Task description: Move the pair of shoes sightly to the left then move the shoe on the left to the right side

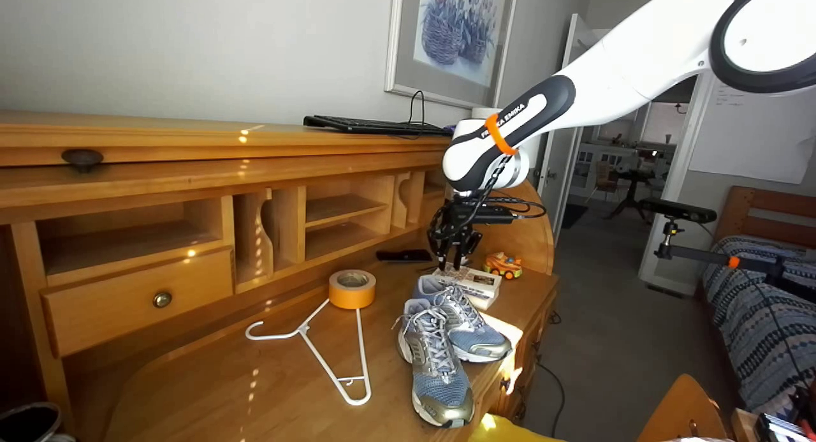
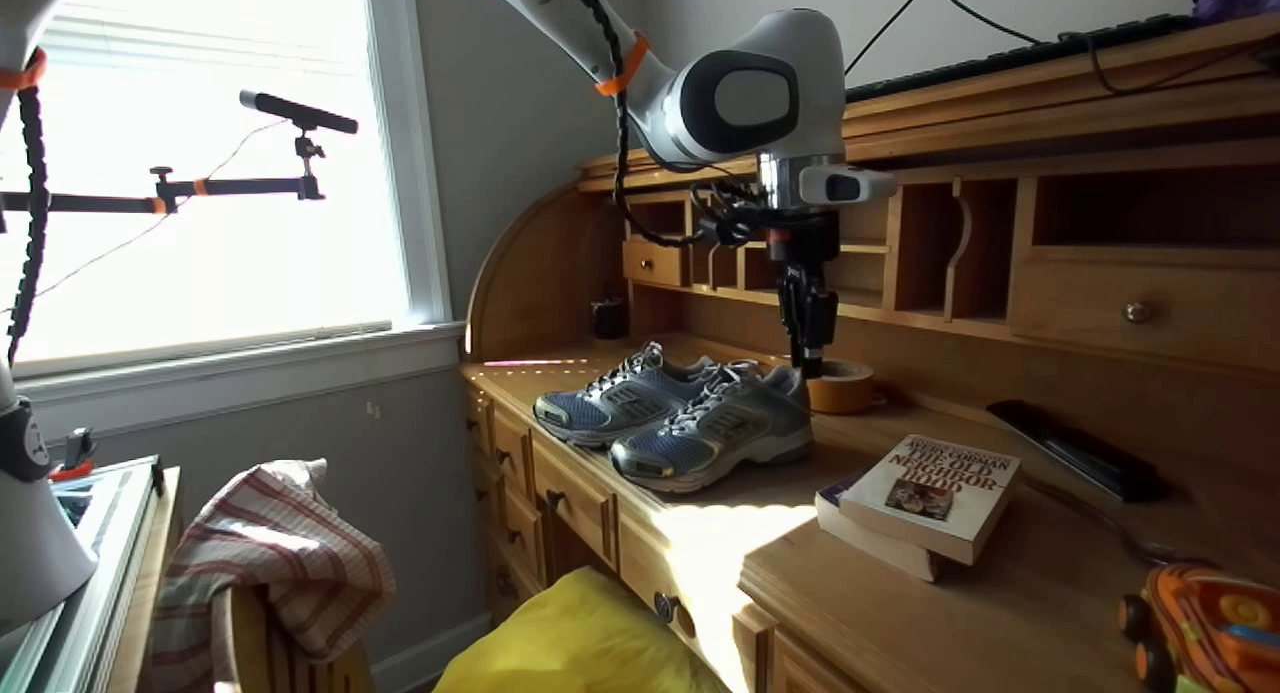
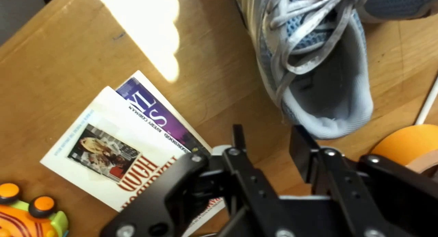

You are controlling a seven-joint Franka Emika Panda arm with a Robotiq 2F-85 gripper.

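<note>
In the wrist view, I see two stacked books (image 3: 137, 146) and an orange toy (image 3: 30, 218) left of my claw (image 3: 268, 141), a tape roll (image 3: 409, 141) and a white hanger (image 3: 426, 107) to its right.

Both shoes (image 1: 440, 372) sit sole down, side by side on the worktop (image 1: 287, 404), toes aimed at its front edge and close to it! One shoe (image 2: 715, 433) shows grey sides, light-blue mesh, a metallic-looking toe; in the wrist view its opening faces up, a pale lace loop lying across it. Just beside, its mate (image 2: 625, 398), matching colours, pale laces over the tongue, upright too; touching or not, I can't tell!
</note>
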